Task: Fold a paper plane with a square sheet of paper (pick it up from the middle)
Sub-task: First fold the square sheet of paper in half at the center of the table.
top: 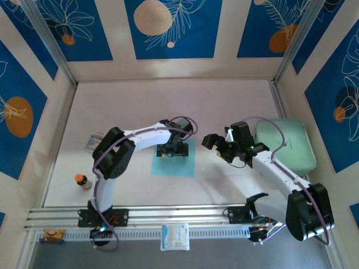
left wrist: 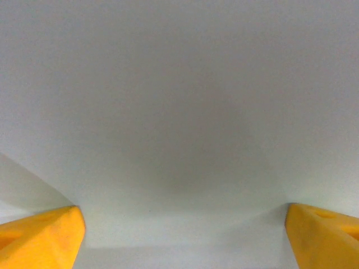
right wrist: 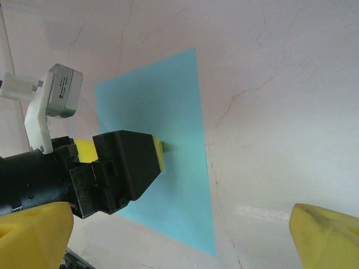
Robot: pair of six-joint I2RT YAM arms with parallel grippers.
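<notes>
Over the square sheet of paper [top: 175, 167], left claw [top: 173, 150] points straight down, released; right claw [top: 220, 149] hovers beside, released.

Robot lab cell, alu rail [top: 179, 212], printed wall panels [top: 190, 33]

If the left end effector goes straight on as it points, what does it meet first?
Probably the square sheet of paper, lying right under the open left end effector; contact unclear.
</notes>
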